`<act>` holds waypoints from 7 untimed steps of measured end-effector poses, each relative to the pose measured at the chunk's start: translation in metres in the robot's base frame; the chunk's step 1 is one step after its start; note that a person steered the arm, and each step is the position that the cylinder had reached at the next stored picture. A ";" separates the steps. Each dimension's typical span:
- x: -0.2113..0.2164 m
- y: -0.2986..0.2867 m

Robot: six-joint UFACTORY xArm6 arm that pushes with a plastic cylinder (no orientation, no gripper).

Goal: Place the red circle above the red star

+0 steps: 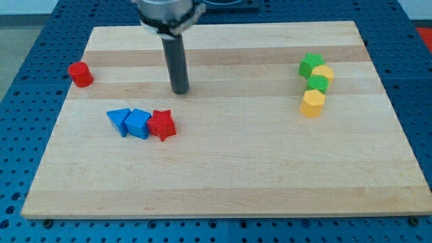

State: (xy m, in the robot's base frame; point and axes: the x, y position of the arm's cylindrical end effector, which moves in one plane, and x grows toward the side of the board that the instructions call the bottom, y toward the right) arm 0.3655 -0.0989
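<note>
The red circle (80,73) lies near the board's left edge, toward the view's top. The red star (162,125) lies left of the board's middle, touching a blue block on its left. My tip (179,90) stands on the board above and slightly right of the red star, well to the right of the red circle. It touches no block.
Two blue blocks (119,120) (138,123) sit in a row left of the red star. At the right, a green star (310,65), yellow heart (325,73), green circle (318,84) and yellow hexagon (312,103) form a cluster. The wooden board (223,175) ends at blue pegboard.
</note>
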 end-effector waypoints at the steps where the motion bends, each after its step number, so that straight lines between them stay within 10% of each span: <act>1: -0.051 -0.048; 3: -0.091 -0.204; 7: -0.001 -0.206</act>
State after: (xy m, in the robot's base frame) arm 0.3644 -0.3048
